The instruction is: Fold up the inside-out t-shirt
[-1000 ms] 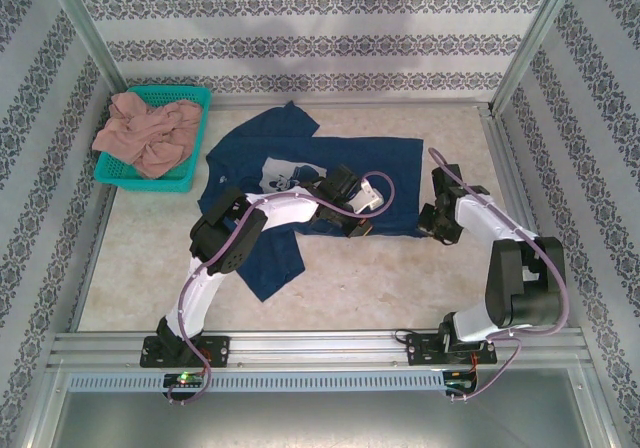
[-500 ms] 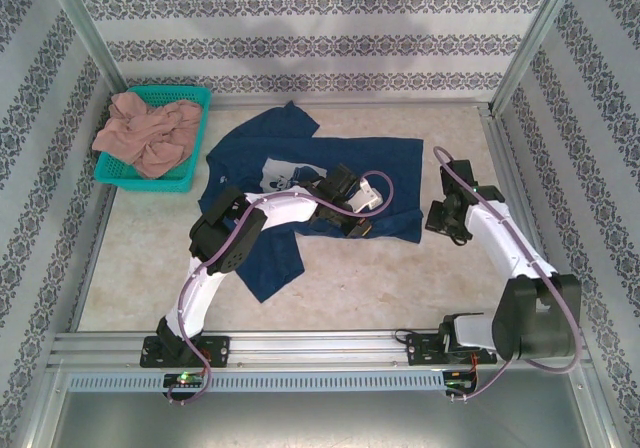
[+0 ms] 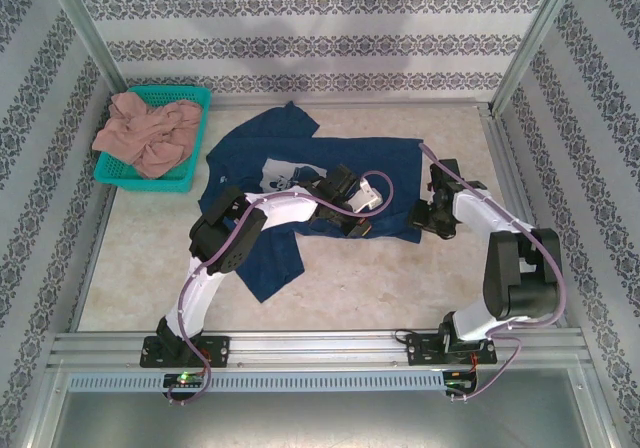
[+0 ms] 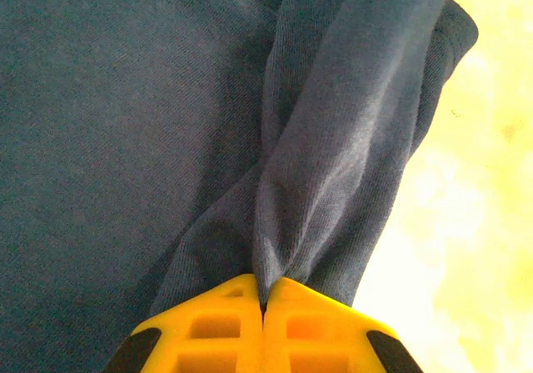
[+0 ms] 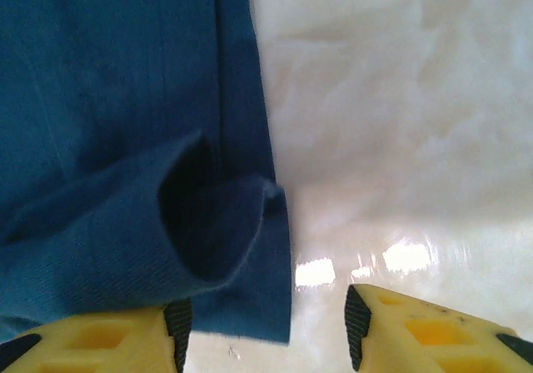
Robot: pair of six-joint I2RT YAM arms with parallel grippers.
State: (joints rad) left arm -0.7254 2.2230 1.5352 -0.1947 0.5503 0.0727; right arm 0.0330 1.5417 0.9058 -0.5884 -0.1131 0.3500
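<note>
Now left claw tight on the inside-out t-shirt, right claw ajar over its corner.

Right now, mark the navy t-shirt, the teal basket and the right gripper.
t-shirt point(image 3: 395, 173): top external view, on the flat body toward the hem.
basket point(image 3: 196, 153): top external view, on its right wall.
right gripper point(image 5: 268, 327): right wrist view, midway between its open fingertips.
</note>
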